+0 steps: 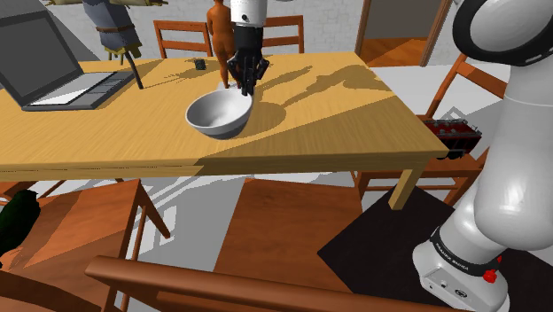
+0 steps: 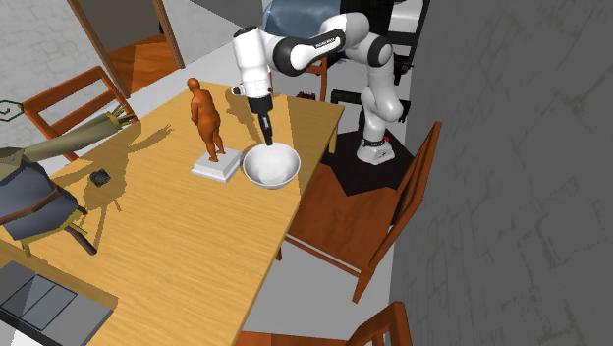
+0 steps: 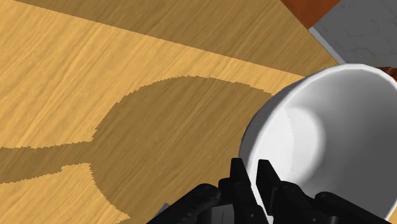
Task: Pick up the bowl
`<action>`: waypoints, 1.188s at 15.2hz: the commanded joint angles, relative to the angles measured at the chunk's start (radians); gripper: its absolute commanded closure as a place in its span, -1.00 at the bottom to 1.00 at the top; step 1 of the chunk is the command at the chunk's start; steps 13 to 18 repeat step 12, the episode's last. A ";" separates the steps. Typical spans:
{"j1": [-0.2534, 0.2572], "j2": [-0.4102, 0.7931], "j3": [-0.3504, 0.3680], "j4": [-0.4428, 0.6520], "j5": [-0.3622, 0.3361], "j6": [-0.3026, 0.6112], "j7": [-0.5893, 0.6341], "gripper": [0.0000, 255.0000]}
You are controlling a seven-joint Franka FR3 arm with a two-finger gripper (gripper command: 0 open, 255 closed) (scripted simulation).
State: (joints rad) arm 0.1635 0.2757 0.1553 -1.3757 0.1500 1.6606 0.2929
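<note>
A white bowl [image 1: 217,114] is on the wooden table [image 1: 337,115], tipped so that its opening faces partly sideways. My black gripper [image 1: 247,89] comes down on its far rim and is shut on the bowl, one finger inside and one outside. The second exterior view shows the bowl [image 2: 271,166] near the table's edge with the gripper [image 2: 268,141] at its rim. In the wrist view the fingertips [image 3: 240,170] clasp the thin white wall of the bowl [image 3: 318,121]. I cannot tell whether the bowl's base still touches the table.
A brown figurine [image 2: 205,118] on a white base stands close beside the bowl. Farther along the table are a small dark object [image 2: 101,178], a cloth doll [image 2: 39,192] and a laptop [image 1: 62,71]. Wooden chairs [image 2: 378,211] stand around the table.
</note>
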 commanded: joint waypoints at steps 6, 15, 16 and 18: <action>0.003 0.025 0.001 0.133 -0.005 -0.107 0.020 1.00; 0.006 0.052 0.003 0.230 -0.009 -0.176 0.032 1.00; 0.006 0.052 0.003 0.230 -0.009 -0.176 0.032 1.00; 0.006 0.052 0.003 0.230 -0.009 -0.176 0.032 1.00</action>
